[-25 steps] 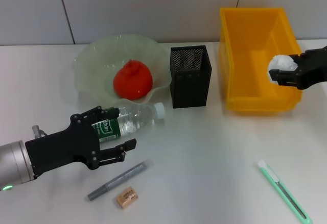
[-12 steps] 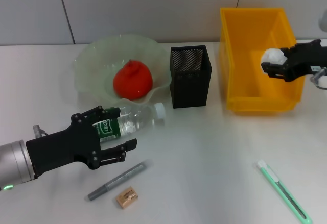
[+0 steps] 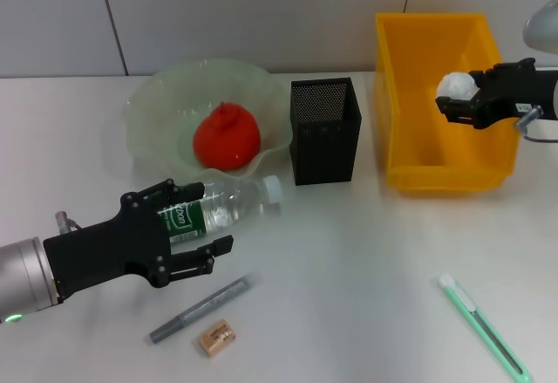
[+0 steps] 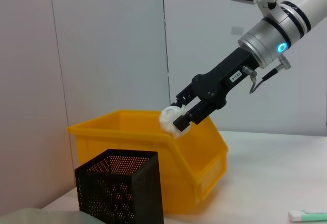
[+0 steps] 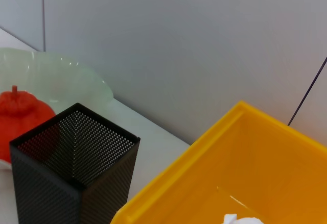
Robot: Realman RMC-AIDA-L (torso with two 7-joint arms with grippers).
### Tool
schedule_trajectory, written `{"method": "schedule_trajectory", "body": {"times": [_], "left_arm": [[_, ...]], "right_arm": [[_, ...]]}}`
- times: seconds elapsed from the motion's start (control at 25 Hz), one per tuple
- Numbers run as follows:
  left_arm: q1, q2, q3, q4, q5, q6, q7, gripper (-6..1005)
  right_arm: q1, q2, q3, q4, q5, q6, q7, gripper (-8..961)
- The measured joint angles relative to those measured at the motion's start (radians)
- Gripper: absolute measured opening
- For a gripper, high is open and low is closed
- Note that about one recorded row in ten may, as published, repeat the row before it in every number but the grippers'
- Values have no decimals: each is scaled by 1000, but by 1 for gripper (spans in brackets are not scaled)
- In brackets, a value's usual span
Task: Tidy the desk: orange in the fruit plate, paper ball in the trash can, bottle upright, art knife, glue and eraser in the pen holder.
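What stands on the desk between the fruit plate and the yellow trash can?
The black mesh pen holder stands between the fruit plate and the trash can, right up against the plate. The head view shows this.

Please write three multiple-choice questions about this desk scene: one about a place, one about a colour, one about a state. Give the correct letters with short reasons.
1. Where is the orange?
A. in the fruit plate
B. in the pen holder
C. on the bare table

2. What colour is the trash can?
A. black
B. yellow
C. green

3. In what state is the bottle?
A. standing upright
B. lying on its side
C. inside the trash can

Answers:
1 A: the orange sits in the pale green fruit plate.
2 B: the trash can is yellow; the right tool holds the paper ball above it.
3 B: the bottle lies flat by the left tool.
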Motion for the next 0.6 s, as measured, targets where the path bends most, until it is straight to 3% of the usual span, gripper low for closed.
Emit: {"method": "schedule_trajectory", "body": {"times": [0.12, 0.44, 0.6], "left_arm": [[0, 0, 0, 2, 0, 0, 0, 816], [0, 0, 0, 4, 0, 0, 0, 816], [4, 0, 0, 5, -2, 0, 0, 816]], "right_arm": [[0, 1, -2, -2, 0, 7, -6, 530], [-8, 3, -3, 0, 16, 42, -7, 694], [-35, 3, 0, 22, 106, 51, -50, 694]]}}
